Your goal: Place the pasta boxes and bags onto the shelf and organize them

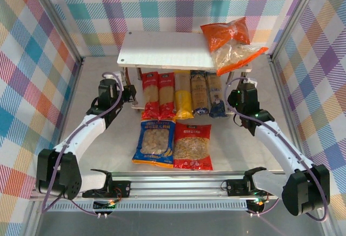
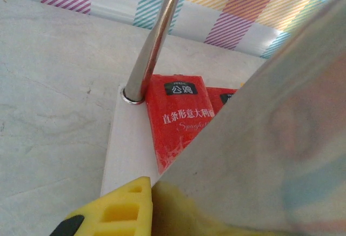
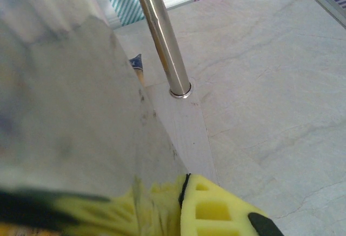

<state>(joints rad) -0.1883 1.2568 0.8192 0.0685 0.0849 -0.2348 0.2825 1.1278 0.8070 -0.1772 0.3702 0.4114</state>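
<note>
Plastic bags (image 1: 155, 143), three (spaghetti packs (image 1: 184, 102), five)

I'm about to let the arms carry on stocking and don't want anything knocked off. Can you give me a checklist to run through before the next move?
1. Spaghetti packs shelved: ok, all five lie side by side on the lower board.
2. Orange bag seated: not ok, it hangs past the right end of the top board.
3. Blue-and-orange bag and red bag shelved: not ok, both lie on the table.
4. Left gripper free: cannot tell; it sits at the left front leg.
5. Right gripper free: cannot tell; it is shut, at the right front leg.
</note>
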